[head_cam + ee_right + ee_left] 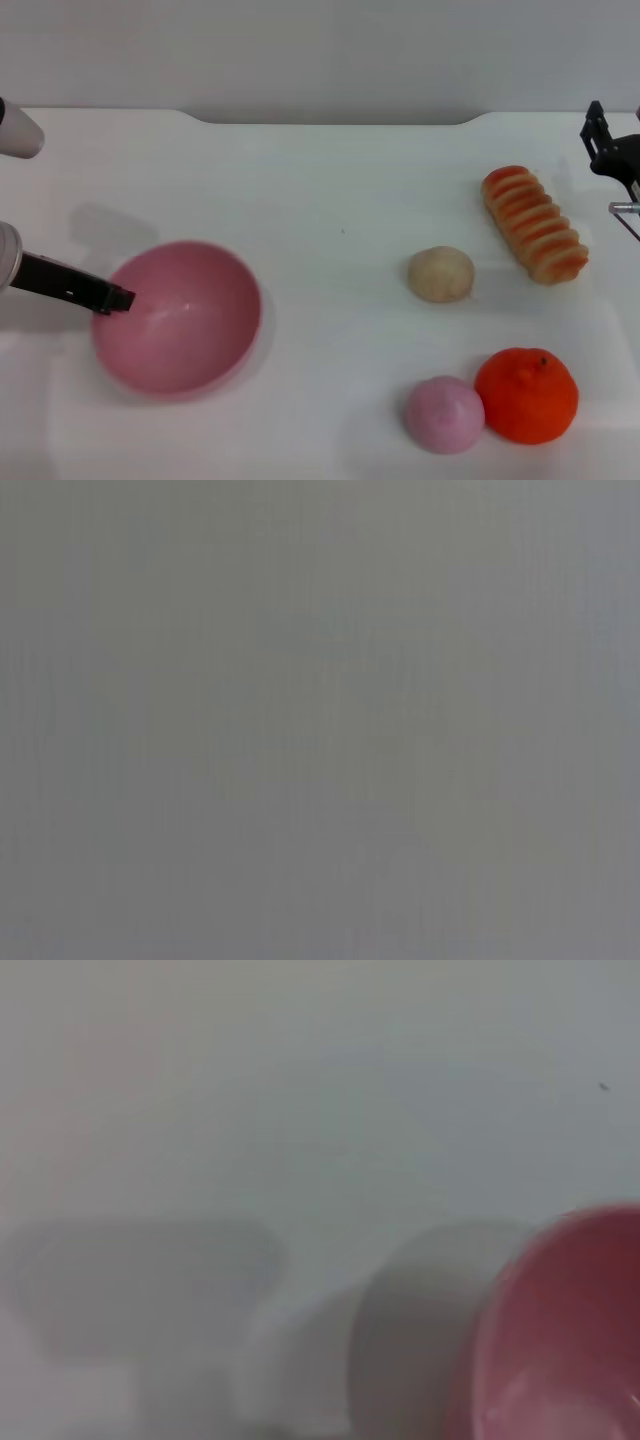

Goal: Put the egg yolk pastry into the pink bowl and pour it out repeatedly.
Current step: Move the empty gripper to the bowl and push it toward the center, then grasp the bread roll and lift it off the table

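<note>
The pastry (440, 274) sat on the desk (330, 190), well right of the bowl (178, 318). It looked light and soft, best pinched gently across its middle. The left claw (112, 298) gripped the bowl's left rim; the right claw (612, 152) waited far right, its opening unclear.

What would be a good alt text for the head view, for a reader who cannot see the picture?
An empty pink bowl sits on a white table, the left gripper at its rim. To the right lie the egg yolk pastry, a striped bread roll, a pink ball and an orange; the right gripper is at the far right edge.
</note>
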You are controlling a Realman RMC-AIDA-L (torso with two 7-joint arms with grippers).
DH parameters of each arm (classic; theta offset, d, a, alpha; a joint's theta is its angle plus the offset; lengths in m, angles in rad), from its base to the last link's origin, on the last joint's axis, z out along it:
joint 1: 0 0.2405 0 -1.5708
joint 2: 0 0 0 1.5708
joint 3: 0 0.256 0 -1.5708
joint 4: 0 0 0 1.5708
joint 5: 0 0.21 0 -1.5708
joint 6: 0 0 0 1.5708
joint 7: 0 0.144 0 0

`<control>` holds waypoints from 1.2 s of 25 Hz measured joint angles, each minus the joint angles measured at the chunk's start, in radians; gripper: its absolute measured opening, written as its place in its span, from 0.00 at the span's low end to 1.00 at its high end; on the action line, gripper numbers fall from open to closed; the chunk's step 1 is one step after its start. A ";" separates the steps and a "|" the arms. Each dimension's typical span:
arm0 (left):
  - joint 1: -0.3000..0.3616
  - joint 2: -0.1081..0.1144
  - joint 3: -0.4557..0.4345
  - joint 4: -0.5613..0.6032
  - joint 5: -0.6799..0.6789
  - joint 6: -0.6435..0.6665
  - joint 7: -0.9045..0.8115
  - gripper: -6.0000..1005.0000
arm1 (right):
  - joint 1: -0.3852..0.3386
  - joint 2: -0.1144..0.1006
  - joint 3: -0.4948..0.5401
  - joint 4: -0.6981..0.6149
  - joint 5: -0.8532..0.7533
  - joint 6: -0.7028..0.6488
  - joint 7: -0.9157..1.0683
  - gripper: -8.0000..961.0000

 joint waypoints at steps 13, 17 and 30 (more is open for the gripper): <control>-0.002 -0.005 0.000 0.008 -0.010 0.012 -0.022 0.03 | 0.005 -0.002 0.001 -0.005 0.002 0.000 0.029 0.64; -0.005 -0.006 -0.024 0.030 -0.048 0.005 -0.049 0.03 | 0.032 -0.007 -0.005 -0.026 -0.002 0.003 0.191 0.64; -0.003 -0.005 -0.194 0.023 -0.172 0.000 -0.068 0.02 | 0.207 -0.020 -0.352 -0.461 -0.643 0.046 1.453 0.64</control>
